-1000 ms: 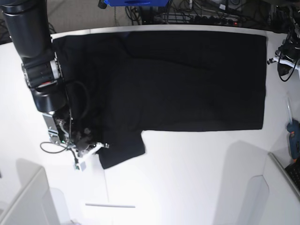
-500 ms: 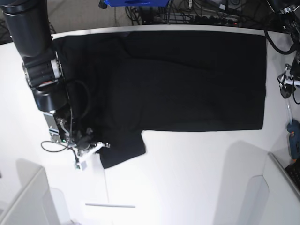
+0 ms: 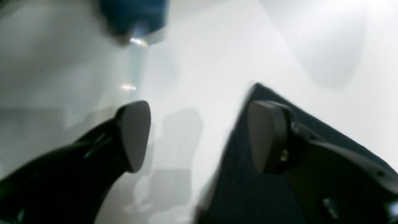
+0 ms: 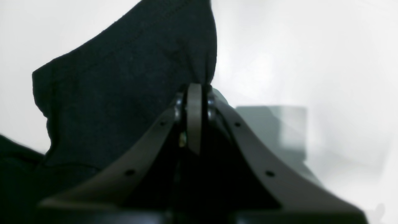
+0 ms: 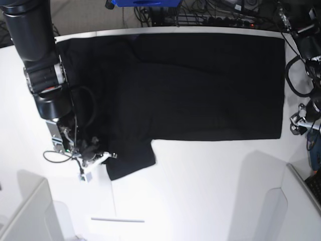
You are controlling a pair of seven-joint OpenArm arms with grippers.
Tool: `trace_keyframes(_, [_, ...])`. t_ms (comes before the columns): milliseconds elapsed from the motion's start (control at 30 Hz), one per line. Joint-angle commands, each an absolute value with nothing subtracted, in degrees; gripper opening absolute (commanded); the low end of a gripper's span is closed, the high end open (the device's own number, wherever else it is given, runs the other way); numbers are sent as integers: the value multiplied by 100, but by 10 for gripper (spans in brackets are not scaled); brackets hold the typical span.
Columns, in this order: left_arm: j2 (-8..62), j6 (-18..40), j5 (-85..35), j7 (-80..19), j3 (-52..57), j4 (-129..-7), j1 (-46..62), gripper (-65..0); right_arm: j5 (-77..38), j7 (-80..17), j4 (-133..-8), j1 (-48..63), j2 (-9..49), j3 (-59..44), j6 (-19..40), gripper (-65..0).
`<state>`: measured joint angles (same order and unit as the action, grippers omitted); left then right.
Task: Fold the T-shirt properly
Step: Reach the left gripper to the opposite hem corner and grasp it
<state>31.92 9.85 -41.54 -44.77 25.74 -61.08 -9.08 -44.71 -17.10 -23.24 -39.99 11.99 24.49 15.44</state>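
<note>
Shirt (image 5: 200, 85) flat across the table (image 5: 200, 191), soft and floppy, likely to sag and slide. Right gripper (image 4: 195, 93) pinched tight on the sleeve edge. Left gripper (image 3: 199, 133) spread wide, holding nothing, just off the shirt's hem corner; best grabbed there.

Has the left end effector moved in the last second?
Yes. In the base view the left end effector has come down along the T-shirt's right edge toward its lower corner.
</note>
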Motion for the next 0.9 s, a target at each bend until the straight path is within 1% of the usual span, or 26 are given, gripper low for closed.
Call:
trace_keyframes(0, [3354, 1024, -4215, -4391, 2413, -5965, -1156, -178, -4497, -1675, -2404, -4189, 1226, 2422, 1560, -650])
trace_keyframes(133, [3389, 1024, -4215, -4374, 1807, -5332, -1692, -179, -4497, -1675, -2404, -4189, 1226, 2422, 1560, -650])
trace_keyframes(233, [3389, 1024, -4154, -4013, 1376, -4989, -1991, -179, -4497, -1675, -2404, -4189, 1226, 2422, 1560, -650])
trace_keyframes(367, [3354, 1024, -3503, -3837, 848, -4330, -2527, -179, -4497, -1666, -2404, -4189, 1226, 2422, 1560, -650])
trace_keyframes(533, [3152, 1051, -2993, -3820, 857, -4013, -2791, -179, -4488, -1666, -2404, -4189, 1235, 2422, 1560, -650])
trace_keyframes(867, [2835, 1051, -2958, -3820, 796, -4013, -2738, -181, -4488, -1666, -2413, -4189, 1235, 2422, 1560, -650])
